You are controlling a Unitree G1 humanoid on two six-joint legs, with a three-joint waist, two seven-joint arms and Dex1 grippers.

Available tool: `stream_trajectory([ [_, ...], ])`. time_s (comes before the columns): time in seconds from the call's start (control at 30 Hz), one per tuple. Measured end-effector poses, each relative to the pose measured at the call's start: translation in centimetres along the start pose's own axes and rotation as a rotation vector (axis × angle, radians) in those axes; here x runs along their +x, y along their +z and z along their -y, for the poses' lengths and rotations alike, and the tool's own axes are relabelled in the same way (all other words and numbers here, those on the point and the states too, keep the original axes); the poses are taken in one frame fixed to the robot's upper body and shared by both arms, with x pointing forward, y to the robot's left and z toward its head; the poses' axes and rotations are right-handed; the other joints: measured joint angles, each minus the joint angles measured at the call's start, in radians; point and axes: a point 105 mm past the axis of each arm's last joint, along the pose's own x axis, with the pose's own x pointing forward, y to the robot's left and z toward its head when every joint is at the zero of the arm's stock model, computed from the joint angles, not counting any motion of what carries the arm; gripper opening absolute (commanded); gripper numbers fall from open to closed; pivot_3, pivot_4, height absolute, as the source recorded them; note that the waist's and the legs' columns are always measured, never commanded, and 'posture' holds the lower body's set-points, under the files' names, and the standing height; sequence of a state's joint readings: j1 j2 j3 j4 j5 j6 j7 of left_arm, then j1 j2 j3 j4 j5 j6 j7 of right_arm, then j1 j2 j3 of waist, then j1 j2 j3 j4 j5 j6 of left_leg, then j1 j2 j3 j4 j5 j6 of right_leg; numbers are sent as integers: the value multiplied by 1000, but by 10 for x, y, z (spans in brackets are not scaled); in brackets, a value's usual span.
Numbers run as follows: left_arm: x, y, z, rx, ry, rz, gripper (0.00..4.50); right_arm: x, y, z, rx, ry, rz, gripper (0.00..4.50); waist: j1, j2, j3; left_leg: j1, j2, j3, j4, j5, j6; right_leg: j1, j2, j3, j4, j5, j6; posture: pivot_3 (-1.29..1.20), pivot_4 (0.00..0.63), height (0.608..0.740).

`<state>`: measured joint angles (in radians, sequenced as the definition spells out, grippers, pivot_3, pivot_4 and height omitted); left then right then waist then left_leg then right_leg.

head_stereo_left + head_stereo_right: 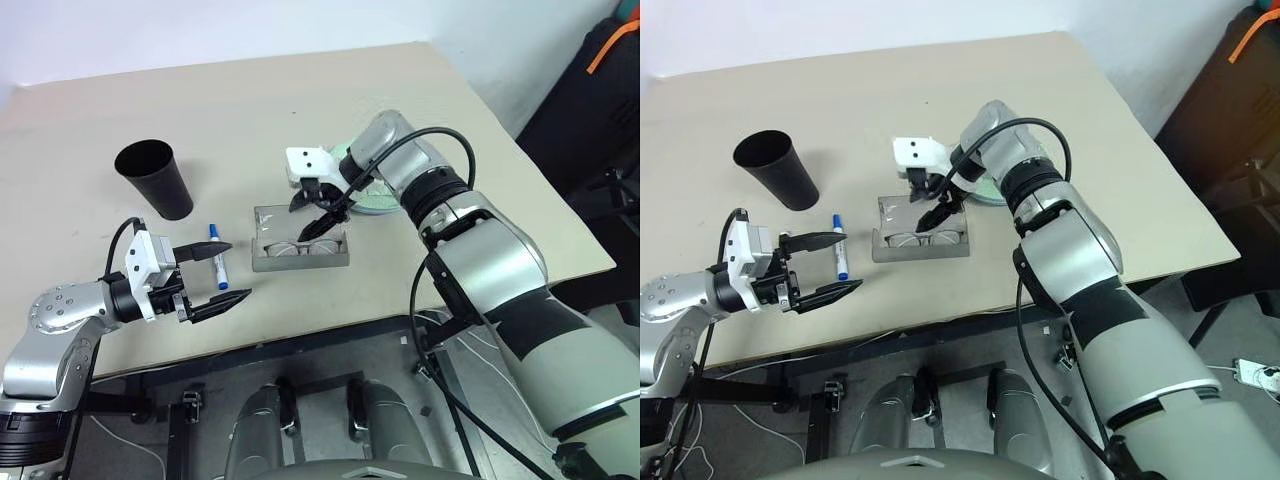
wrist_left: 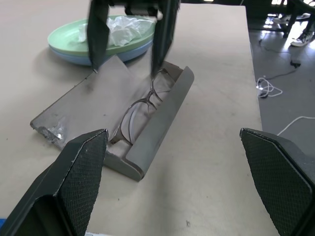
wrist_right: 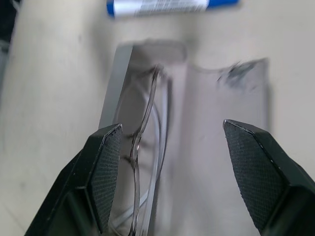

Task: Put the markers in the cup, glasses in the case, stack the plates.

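Nearest the camera, the left claw point(image 1: 228, 270) hangs released over the worktop point(image 1: 90, 130) edge, just beside the blue-capped marker point(image 1: 217, 248). Beyond it the tall black cup point(image 1: 155, 178) stands upright, the mint plate point(image 2: 64, 34) sits stacked on the blue plate point(image 2: 74, 56) holding a crumpled tissue point(image 2: 123, 30), and the grey case point(image 1: 300, 244) lies open. Thin-framed glasses point(image 1: 303, 246) rest inside the case, with the right claw point(image 1: 318, 212) spread apart and gripping nothing just above them.

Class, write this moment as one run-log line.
glasses: in open case | right gripper: open above | left gripper: open | plates: stacked
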<state>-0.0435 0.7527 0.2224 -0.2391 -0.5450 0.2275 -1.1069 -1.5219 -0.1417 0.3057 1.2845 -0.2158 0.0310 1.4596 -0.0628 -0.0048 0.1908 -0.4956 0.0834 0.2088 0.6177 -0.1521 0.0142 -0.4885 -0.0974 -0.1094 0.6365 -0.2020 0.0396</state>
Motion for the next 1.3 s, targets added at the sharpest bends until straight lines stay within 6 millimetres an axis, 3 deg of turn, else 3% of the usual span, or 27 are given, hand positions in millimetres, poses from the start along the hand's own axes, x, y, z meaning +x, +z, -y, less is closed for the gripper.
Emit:
stream_trajectory([
  [0.03,0,0,0,0,0,0,4500,-4,3,2,9,-17,18,3444,-1,0,0,0,0,0,0,0,0,0,0,0,0,0,0,0,150,715],
  [0.1,0,0,0,0,1,0,4500,-12,8,10,29,-82,78,2879,-4,0,0,0,0,0,1,0,0,0,0,0,0,0,0,0,150,715],
  [0.37,-3,1,-3,3,13,-2,4500,-31,8,44,150,-406,213,48,-8,0,0,0,0,-2,1,0,0,3,0,0,0,1,-1,0,150,715],
  [0.5,-6,1,-6,1,30,-5,4500,-25,-1,52,194,-509,212,16,-9,0,0,1,0,-2,1,0,0,4,1,0,1,1,-1,0,150,715],
  [0.6,-8,-1,-7,-6,37,-9,4500,-9,-12,54,203,-564,174,16,-9,0,0,1,0,-2,1,1,-2,4,1,0,1,1,-1,0,150,715],
  [0.83,-11,-5,-6,-19,48,-18,4500,9,-22,57,98,-660,24,16,-9,0,0,1,0,0,1,2,-3,3,0,-1,3,0,-1,0,150,715],
  [1.3,-19,-3,0,-19,77,-40,4500,25,-53,41,118,-541,-163,16,-8,0,0,1,1,-1,0,2,-3,-2,0,0,9,3,-6,0,150,715],
])
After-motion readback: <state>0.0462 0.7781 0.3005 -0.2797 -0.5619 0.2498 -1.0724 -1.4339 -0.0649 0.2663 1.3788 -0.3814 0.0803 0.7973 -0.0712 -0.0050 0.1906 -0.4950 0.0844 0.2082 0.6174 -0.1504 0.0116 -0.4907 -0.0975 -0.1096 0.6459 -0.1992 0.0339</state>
